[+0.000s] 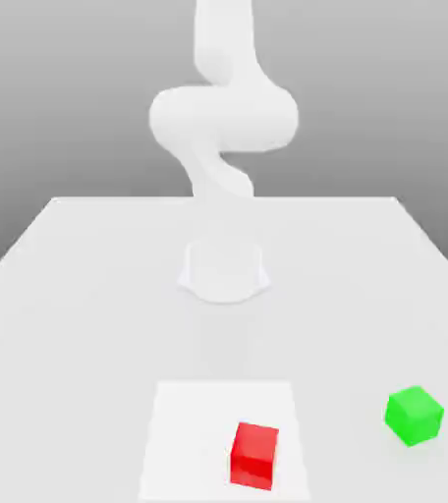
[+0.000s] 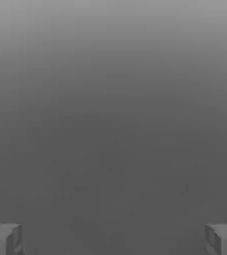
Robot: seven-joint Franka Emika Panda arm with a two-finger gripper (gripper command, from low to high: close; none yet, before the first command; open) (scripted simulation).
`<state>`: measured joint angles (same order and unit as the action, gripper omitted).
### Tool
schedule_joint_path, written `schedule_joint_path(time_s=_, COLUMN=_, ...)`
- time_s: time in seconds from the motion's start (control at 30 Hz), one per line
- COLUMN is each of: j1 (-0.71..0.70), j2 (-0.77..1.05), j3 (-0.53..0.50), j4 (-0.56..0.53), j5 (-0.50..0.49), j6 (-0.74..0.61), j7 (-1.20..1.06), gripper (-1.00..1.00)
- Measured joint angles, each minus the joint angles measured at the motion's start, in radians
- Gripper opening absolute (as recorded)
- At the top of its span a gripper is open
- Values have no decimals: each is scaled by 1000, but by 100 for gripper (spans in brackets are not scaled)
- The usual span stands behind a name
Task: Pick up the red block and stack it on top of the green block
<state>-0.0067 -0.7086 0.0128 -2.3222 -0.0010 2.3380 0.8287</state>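
the table (image 1: 90, 295) is the largest thing here, a broad pale surface with a slightly brighter square patch (image 1: 194, 422) near the exterior view's front edge. on it stands the arm (image 1: 223, 118), white, rising from a round base (image 1: 224, 270) and curling overhead.

the gripper (image 2: 113, 239) shows in the hand view as two grey fingertips (image 2: 3, 239) at opposite edges, spread wide with nothing between them but plain grey surface. it holds nothing.

the red block (image 1: 254, 455) sits on the bright patch, toward that patch's right side in the exterior view, resting flat and square. the green block (image 1: 414, 416) rests on the bare table, well apart from the red one, toward the exterior view's right and a little farther back, turned slightly on its base.

neither block lies between the fingertips, so i judge the gripper is not yet over the red block. the coming move turns on this: the red block lies out from the base toward the front of the table, so the hand probably has to reach outward and come down over it. being a cube, it offers no long axis to match.
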Motion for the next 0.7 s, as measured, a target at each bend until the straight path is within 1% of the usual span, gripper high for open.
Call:
schedule_joint_path(time_s=0.4, j1=-27, j2=441, j3=61, j4=-107, j5=-15, j6=185, j7=147, gripper=0)
schedule_joint_path(time_s=0.7, j1=-16, j2=767, j3=77, j4=-187, j5=-36, j6=321, j7=263, gripper=0)
